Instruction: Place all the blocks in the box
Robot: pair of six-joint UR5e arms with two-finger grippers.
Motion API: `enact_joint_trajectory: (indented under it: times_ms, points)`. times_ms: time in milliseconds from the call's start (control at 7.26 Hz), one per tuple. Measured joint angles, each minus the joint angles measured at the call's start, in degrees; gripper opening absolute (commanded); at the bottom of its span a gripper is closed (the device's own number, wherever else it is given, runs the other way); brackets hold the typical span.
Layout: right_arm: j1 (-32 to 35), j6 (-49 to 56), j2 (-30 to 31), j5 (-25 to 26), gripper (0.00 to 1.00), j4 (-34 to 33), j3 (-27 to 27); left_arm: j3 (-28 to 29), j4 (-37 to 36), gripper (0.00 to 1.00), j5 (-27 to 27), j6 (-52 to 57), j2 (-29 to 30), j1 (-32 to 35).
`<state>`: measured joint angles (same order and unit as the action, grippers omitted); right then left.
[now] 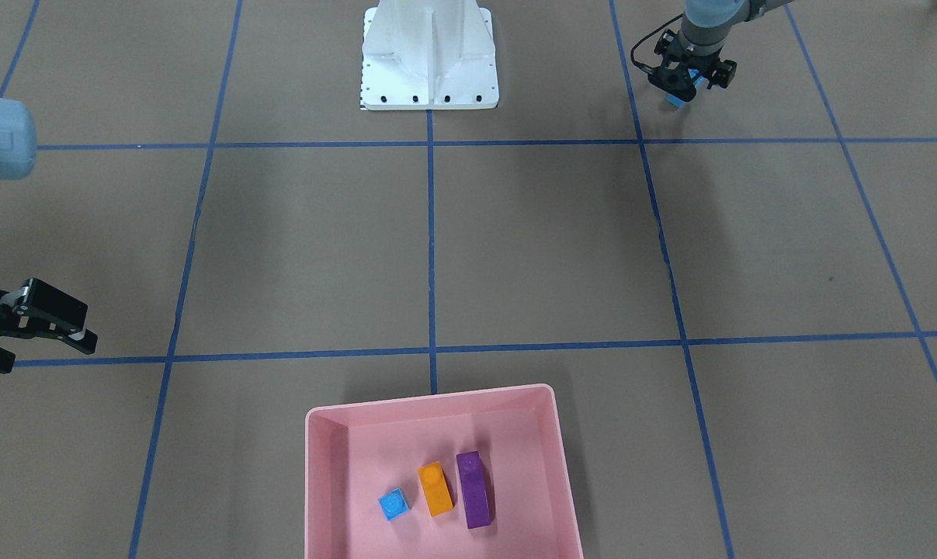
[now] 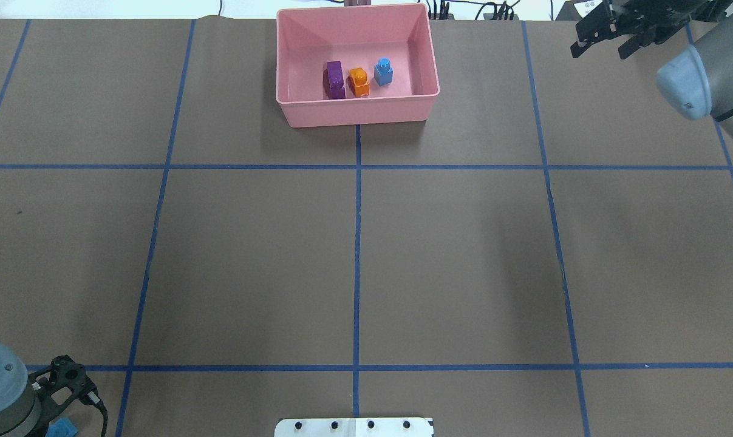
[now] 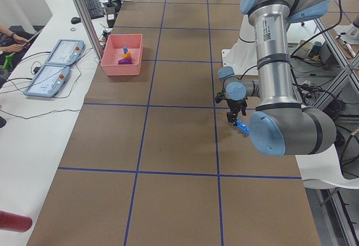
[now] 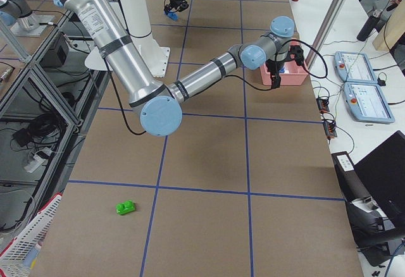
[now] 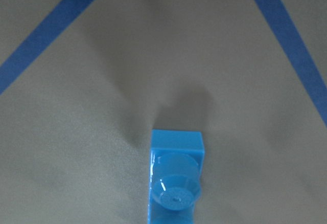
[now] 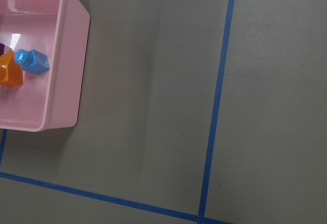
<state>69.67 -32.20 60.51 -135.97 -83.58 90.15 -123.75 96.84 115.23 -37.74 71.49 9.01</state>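
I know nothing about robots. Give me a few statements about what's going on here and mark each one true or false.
1. Three bricks lie in the box. True: the purple brick, the orange brick and the blue cube.
2. The green brick is in the box too. False: it lies on the table, far from the box.
3. The left end effector holds a long blue brick. True.
4. The right end effector grips the purple brick. False: it is open and empty, off to the side of the box.
5. The box is blue. False: it is pink.
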Motion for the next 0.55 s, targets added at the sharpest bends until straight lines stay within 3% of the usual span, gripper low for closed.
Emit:
enact_joint_trajectory:
  times_ms: [138,413,551]
  points:
    - [0.6,1.0,0.5,-0.5,0.99,0.0,0.0,0.4,0.0,1.0,0.0,0.0,0.1,0.0]
    - [1.0,1.7,1.0,-0.8,0.99,0.0,0.0,0.8,0.0,0.76,0.1,0.1,0.2,0.0]
    - [1.1,1.8,1.0,-0.9,0.99,0.0,0.0,1.0,0.0,0.72,0.0,0.1,0.2,-0.2]
